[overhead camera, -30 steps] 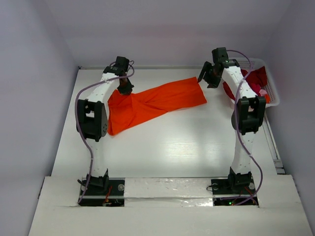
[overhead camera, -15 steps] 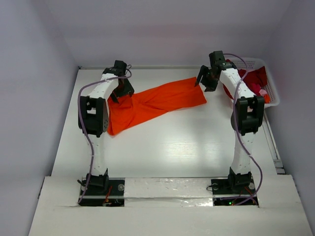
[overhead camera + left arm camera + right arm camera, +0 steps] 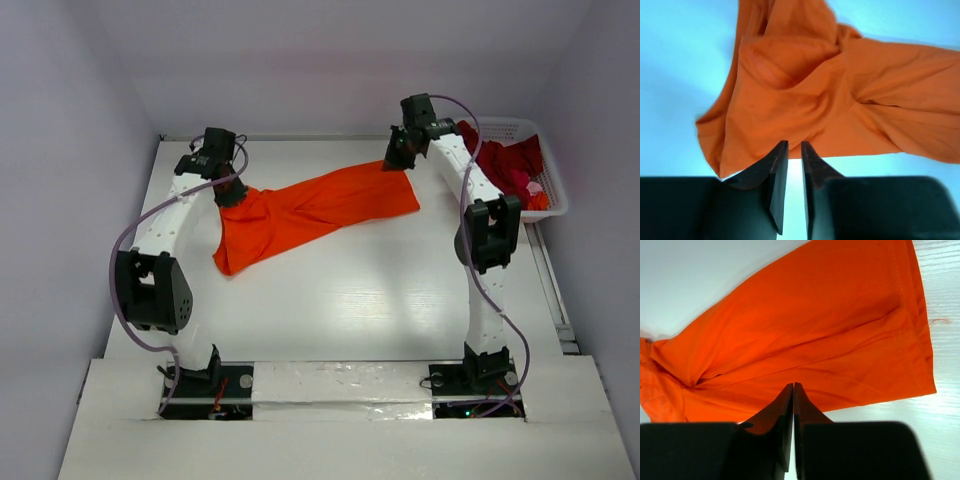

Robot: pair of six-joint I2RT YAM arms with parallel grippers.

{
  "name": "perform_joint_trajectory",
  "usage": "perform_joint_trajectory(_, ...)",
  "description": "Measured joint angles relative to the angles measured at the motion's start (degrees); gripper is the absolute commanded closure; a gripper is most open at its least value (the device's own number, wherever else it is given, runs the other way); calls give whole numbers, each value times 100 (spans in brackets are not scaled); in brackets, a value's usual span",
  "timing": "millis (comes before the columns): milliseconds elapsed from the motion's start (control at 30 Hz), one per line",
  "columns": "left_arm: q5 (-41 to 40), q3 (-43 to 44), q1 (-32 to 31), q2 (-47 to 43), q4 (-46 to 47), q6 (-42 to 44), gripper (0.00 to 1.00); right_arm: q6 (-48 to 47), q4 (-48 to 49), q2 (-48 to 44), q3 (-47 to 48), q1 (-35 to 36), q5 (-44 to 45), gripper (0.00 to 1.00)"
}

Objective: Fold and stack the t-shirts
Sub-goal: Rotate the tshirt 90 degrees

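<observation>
lying across the far half of a white worktop (image 3: pixel 350 300) – smooth, faintly glossy, with fine lines running side to side – the orange t-shirt (image 3: pixel 320 205) stretches from far right to nearer left and is twisted about its middle. pale grey-lilac walls (image 3: pixel 60 150) close the worktop in on the left, the back and the right. the left pincer (image 3: pixel 228 193) sits at the shirt's far left corner; its wrist view shows the jaws a narrow slit apart with the tips at the cloth's edge, and i cannot tell whether cloth is caught between them. the right pincer (image 3: pixel 393 160) is at the far right corner, jaws pressed together above the cloth. a white latticed basket (image 3: pixel 553 180) stands in the far right corner, well apart from the shirt, with dark red t-shirts (image 3: pixel 505 160) heaped inside. a shiny white strip (image 3: pixel 340 385) runs between the arm bases at the near edge.
</observation>
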Motion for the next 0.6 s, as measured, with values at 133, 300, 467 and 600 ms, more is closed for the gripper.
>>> perform_joint_trajectory(133,68,-826,-22,-13,157,-44,100,-17,-28,232,92,-26,15,100)
perform_joint_trajectory(300,282,-1558,-236,87,221,-223,100,-35,-48,610,146,-59,-9,100)
perform_joint_trajectory(467,463,-1635,-361,229,492,-409,100,-59,-74,975,251,-59,-155,100)
perform_joint_trajectory(600,466,-1635,-350,356,658,-533,100,-61,-87,1043,212,-59,-240,100)
